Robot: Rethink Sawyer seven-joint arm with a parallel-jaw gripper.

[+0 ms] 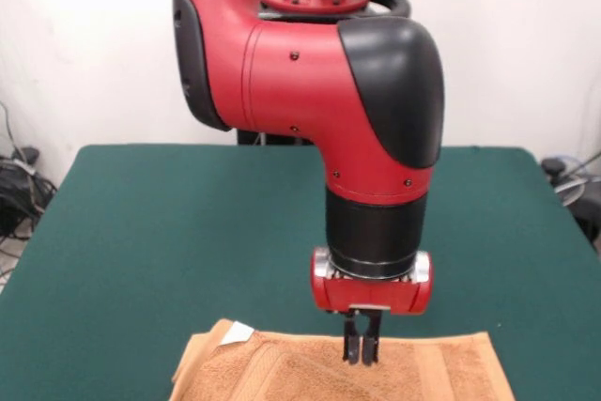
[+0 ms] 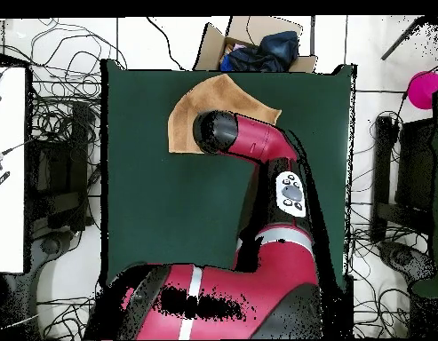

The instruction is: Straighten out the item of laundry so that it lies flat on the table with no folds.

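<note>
- Gripper (image 1: pixel 362 349) hangs straight down from the red and black arm (image 1: pixel 376 119), its two dark fingers drawn narrow, almost together, with the tips in the air above the towel (image 1: pixel 423 373); I cannot tell if any cloth is pinched between them.
- In the front view the orange-tan towel lies at the near edge of the table (image 1: pixel 169 223), partly cut by the lower edge of the picture. Its left side is folded over in layers, and a small white tag (image 1: pixel 238 331) shows at the upper left corner.
- No writing can be read on the tag.
- In the overhead view the towel (image 2: pixel 191 120) lies near the far edge of the table (image 2: pixel 160 204), and the arm (image 2: pixel 258 142) covers its middle part.
- Dark green, felt-like surface of the table is much larger than the towel.
- Behind the table in the front view stands a plain white wall (image 1: pixel 84 44), with cables (image 1: pixel 19 185) on the floor at the left.
- Around the table in the overhead view many cables (image 2: pixel 62 115) lie on the floor, and a cardboard box (image 2: pixel 222 44) with dark cloth inside stands beyond the far edge.
- A pink round object (image 2: pixel 425 89) shows at the right side.
</note>
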